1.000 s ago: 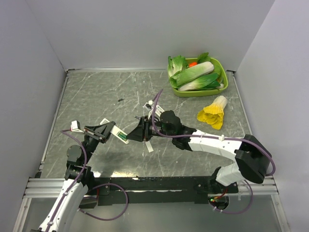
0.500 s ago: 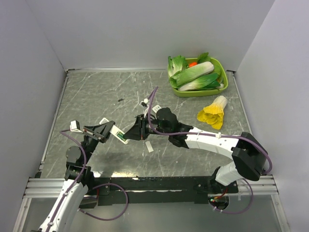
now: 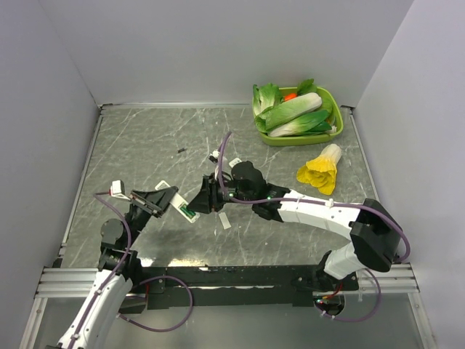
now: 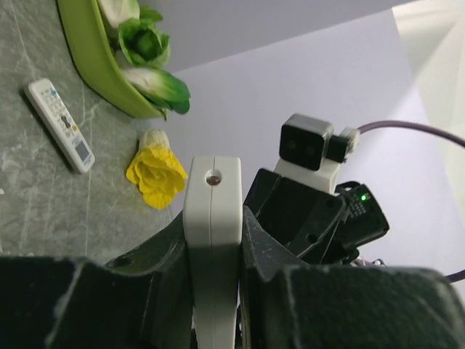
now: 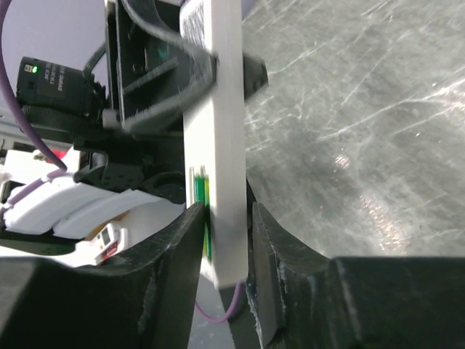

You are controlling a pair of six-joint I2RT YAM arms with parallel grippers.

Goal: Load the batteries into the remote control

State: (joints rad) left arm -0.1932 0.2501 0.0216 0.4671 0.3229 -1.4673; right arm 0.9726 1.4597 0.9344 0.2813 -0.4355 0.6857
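The grey marbled tabletop [image 3: 131,145] runs under both arms. The left tool [image 4: 213,240] is pressed together on the remote control [image 4: 212,190], pinching it between both fingers and holding it clear of the tabletop. The remote's near end sticks out past the tool's fingers. The right tool [image 5: 225,218] meets it from the opposite side, its fingers [image 5: 171,254] straddling the remote's free end. Blur there makes it impossible to tell whether they press on the casing or merely stand close to it.

Well beyond the right tool, toward the far corner, a green tray [image 3: 299,141] holds leafy vegetables; the left wrist view cuts it off at the edge. A yellow-leaved vegetable [image 3: 320,171] lies on the tabletop between that tray and the right arm. A second, wider remote [image 4: 59,125] lies flat beyond the left tool.

Between the right tool's fingers a green strip, probably a battery [image 5: 200,190], shows in the held remote's open side. Whether one or two sit there cannot be made out.
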